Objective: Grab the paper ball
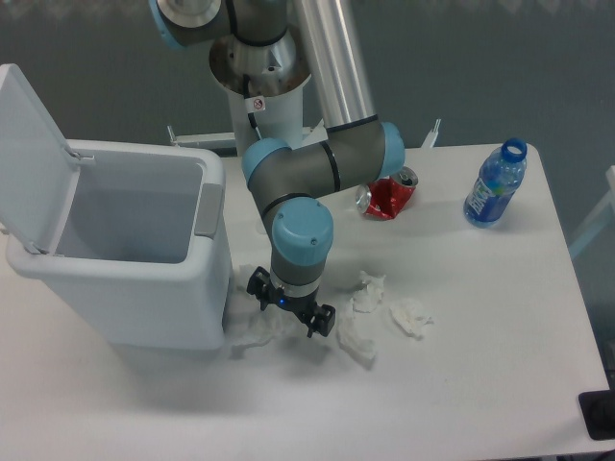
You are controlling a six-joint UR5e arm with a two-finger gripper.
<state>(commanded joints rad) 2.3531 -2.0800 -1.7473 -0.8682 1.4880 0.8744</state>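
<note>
A white bin (125,254) stood at the table's (480,384) left, lid (29,158) open. A crushed red can (389,195) lay near the back, a blue bottle (496,184) upright well right of it.

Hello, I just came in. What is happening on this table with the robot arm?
The arm is reaching down with its gripper over crumpled white paper lying on the table, next to the open white bin. The fingers are open, not closed on any paper. More paper pieces lie to the side. Further back are a crushed red can and a blue bottle, both untouched.
</note>
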